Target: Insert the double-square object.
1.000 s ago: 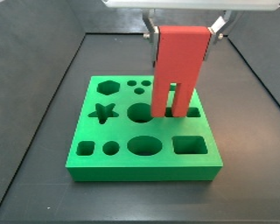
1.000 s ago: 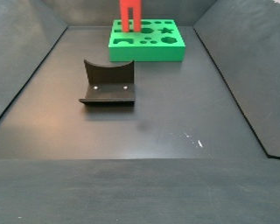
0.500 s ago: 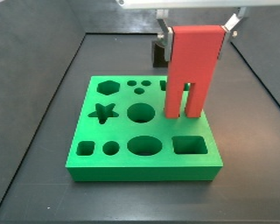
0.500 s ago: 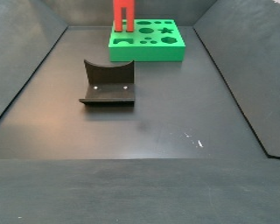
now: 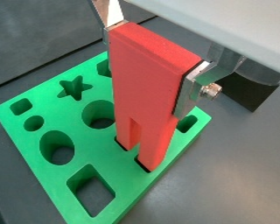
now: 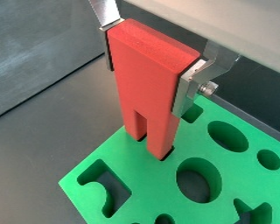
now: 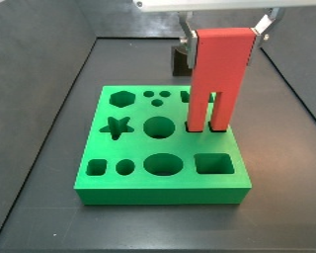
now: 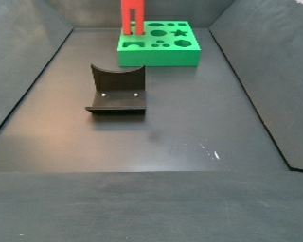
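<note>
The gripper [image 7: 224,33] is gripping the top of the red block [image 7: 216,79], its silver fingers [image 5: 205,77] pressing on both sides, and is holding it upright over the green board [image 7: 161,188]. The two legs are reaching down at the board's edge beside the round hole [image 7: 160,126]; whether they are inside their holes cannot be told. In a side view the board is sitting near the floor's far edge, with the fixture [image 8: 116,91] well apart from it, nearer the middle.

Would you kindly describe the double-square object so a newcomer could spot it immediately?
Find the green board on the dark floor. Above one edge, the gripper jaws clamp the double-square object: the only red piece, tall, splitting into two square legs.
</note>
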### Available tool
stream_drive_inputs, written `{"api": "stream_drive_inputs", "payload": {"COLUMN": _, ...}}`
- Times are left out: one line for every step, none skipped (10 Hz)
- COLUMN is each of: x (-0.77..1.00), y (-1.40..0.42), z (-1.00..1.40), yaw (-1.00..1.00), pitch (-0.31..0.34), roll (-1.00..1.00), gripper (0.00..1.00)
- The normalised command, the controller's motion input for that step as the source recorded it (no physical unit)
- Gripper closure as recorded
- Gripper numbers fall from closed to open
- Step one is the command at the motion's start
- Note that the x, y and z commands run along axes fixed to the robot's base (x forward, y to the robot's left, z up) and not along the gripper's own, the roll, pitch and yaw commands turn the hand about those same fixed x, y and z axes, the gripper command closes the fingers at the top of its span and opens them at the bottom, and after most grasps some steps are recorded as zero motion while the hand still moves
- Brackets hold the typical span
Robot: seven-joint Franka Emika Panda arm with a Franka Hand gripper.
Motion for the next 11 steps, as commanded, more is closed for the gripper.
{"api": "stream_drive_inputs", "payload": {"x": 0.00, "y": -0.05, "z": -0.18, "yaw": -0.22, "pitch": 0.089, "roll": 0.10, "gripper": 1.00}}
{"api": "stream_drive_inputs", "payload": {"x": 0.00, "y": -0.07, "z": -0.17, "yaw": -0.19, "pitch": 0.074, "roll": 0.05, "gripper": 1.00}}
{"api": "stream_drive_inputs", "payload": {"x": 0.00, "y": -0.09, "z": -0.14, "yaw": -0.15, "pitch": 0.073, "roll": 0.07, "gripper": 1.00}}
{"api": "stream_drive_inputs", "payload": {"x": 0.00, "y": -0.07, "z": -0.17, "yaw": -0.07, "pitch": 0.079, "roll": 0.11, "gripper": 1.00}}
{"api": "stream_drive_inputs", "payload": {"x": 0.37, "y": -0.10, "z": -0.33, "yaw": 0.00, "pitch": 0.139, "roll": 0.12, "gripper": 1.00}}
{"api": "stream_drive_inputs", "payload": {"x": 0.47, "y": -0.11, "z": -0.39, "yaw": 0.00, "pitch": 0.146, "roll": 0.15, "gripper": 1.00}}
{"api": "stream_drive_inputs", "payload": {"x": 0.42, "y": -0.11, "z": -0.38, "yaw": 0.00, "pitch": 0.134, "roll": 0.14, "gripper": 1.00}}
{"api": "stream_drive_inputs", "payload": {"x": 0.35, "y": -0.07, "z": -0.38, "yaw": 0.00, "pitch": 0.109, "roll": 0.15, "gripper": 1.00}}
{"api": "stream_drive_inputs", "payload": {"x": 0.31, "y": -0.04, "z": -0.36, "yaw": 0.00, "pitch": 0.101, "roll": 0.15, "gripper": 1.00}}
{"api": "stream_drive_inputs", "payload": {"x": 0.29, "y": 0.00, "z": -0.31, "yaw": 0.00, "pitch": 0.107, "roll": 0.13, "gripper": 1.00}}
{"api": "stream_drive_inputs", "payload": {"x": 0.24, "y": -0.02, "z": -0.23, "yaw": 0.00, "pitch": 0.091, "roll": 0.18, "gripper": 1.00}}
